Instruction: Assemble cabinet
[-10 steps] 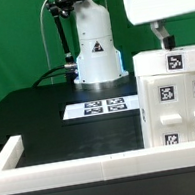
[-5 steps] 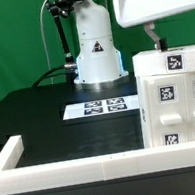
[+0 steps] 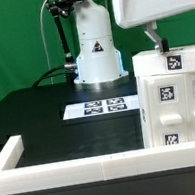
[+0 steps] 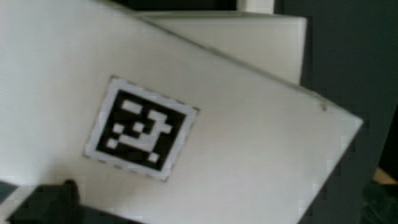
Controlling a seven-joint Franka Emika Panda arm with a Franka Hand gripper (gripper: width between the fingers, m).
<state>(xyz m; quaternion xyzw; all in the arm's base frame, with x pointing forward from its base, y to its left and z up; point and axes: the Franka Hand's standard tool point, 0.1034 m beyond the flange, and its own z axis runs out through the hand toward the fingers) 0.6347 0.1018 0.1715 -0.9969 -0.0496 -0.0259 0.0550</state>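
The cabinet body point(image 3: 177, 99), a large white box with several black-and-white tags, stands at the exterior view's right on the black table. My gripper point(image 3: 159, 46) hangs from the white hand at the top right, and its dark finger reaches down to the body's top edge. In the wrist view a white tagged face of the cabinet point(image 4: 214, 110) fills the picture very close up. One dark fingertip point(image 4: 50, 203) shows beside it. The jaws are open.
The marker board point(image 3: 104, 107) lies flat in the middle of the table in front of the robot base point(image 3: 95, 45). A long white rail point(image 3: 76, 171) runs along the front edge and turns back at the exterior view's left point(image 3: 8, 154).
The white hand has turned in place, and the finger with it. The cabinet body has not visibly moved.
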